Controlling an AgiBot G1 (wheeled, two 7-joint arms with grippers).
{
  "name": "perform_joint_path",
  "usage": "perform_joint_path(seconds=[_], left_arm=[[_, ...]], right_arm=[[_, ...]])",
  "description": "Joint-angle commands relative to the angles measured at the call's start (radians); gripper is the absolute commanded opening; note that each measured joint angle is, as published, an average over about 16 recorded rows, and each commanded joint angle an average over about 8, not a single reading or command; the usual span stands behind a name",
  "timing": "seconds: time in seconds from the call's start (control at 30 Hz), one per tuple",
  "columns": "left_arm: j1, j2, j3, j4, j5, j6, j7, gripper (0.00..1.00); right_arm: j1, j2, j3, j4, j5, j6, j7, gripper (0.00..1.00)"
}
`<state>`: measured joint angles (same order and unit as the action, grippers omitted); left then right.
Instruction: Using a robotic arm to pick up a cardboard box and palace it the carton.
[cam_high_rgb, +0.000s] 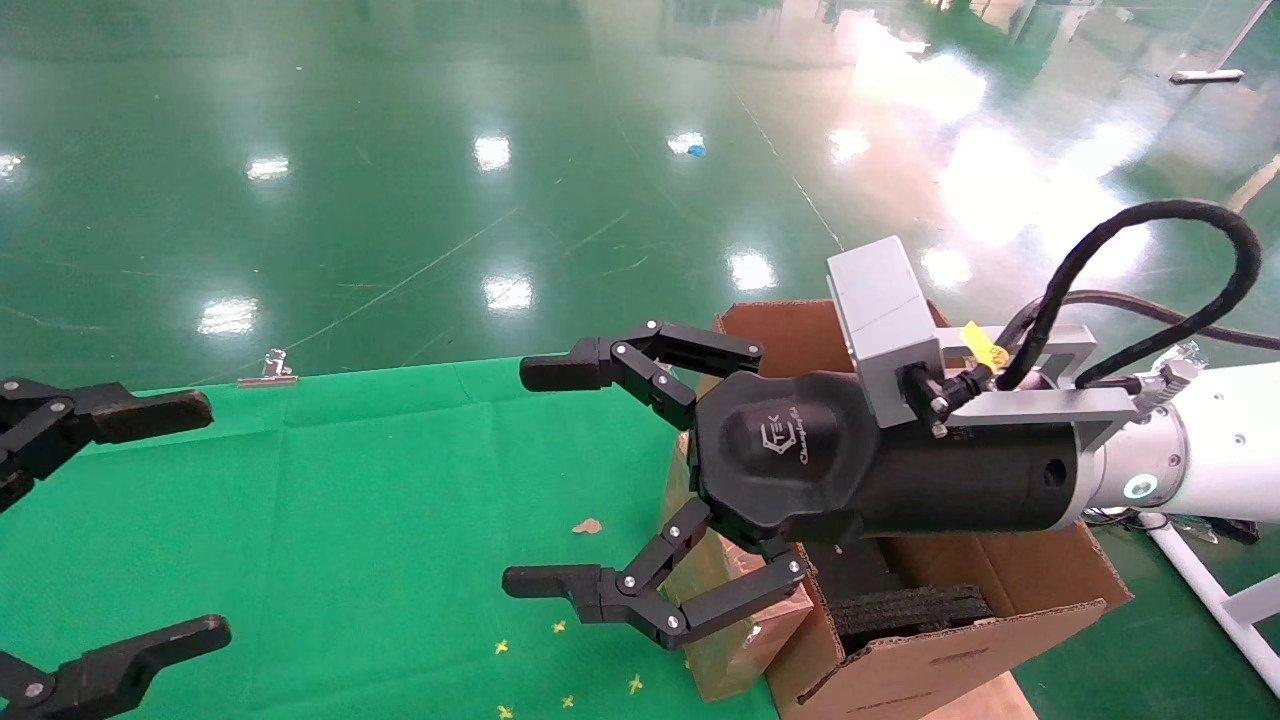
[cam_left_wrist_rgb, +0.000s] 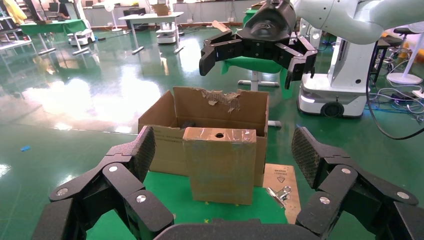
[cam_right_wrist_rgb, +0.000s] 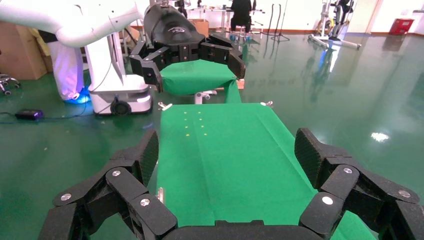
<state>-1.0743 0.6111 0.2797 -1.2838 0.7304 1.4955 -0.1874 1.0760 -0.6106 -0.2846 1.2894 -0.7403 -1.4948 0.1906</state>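
Note:
The robotic arm (cam_high_rgb: 1200, 450) is my white right arm. Its right gripper (cam_high_rgb: 540, 476) is open and empty, raised above the table's right edge and pointing left. It also shows from the front in the left wrist view (cam_left_wrist_rgb: 252, 70). The cardboard box (cam_left_wrist_rgb: 220, 167) stands upright on the green cloth against the carton (cam_left_wrist_rgb: 220, 107), its holed narrow side up. In the head view the cardboard box (cam_high_rgb: 735, 665) is mostly hidden under the right gripper. The carton (cam_high_rgb: 950, 650) stands off the table's right end. My left gripper (cam_high_rgb: 200, 520) is open and empty at the table's left, facing the box from a distance.
Black foam (cam_high_rgb: 900, 605) lies inside the carton. A metal binder clip (cam_left_wrist_rgb: 277, 194) and a flat cardboard sheet (cam_left_wrist_rgb: 280, 175) lie beside the box. Another clip (cam_high_rgb: 268, 368) sits at the table's far edge. The green cloth (cam_high_rgb: 350, 500) carries small yellow marks.

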Motion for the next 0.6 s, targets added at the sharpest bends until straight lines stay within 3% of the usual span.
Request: perform_joint_path(seconds=[0.03, 0.27, 0.6], left_arm=[[0.000, 0.000, 0.000, 0.000, 0.000, 0.000, 0.000, 1.00], [0.000, 0.000, 0.001, 0.001, 0.000, 0.000, 0.000, 1.00], [-0.001, 0.000, 0.001, 0.001, -0.001, 0.000, 0.001, 1.00]], right_arm=[[-0.001, 0.000, 0.002, -0.002, 0.003, -0.001, -0.002, 1.00], [0.039, -0.005, -0.056, 0.038, -0.107, 0.006, 0.049, 1.00], [0.300, -0.121, -0.304, 0.063, -0.548, -0.050, 0.244, 1.00]])
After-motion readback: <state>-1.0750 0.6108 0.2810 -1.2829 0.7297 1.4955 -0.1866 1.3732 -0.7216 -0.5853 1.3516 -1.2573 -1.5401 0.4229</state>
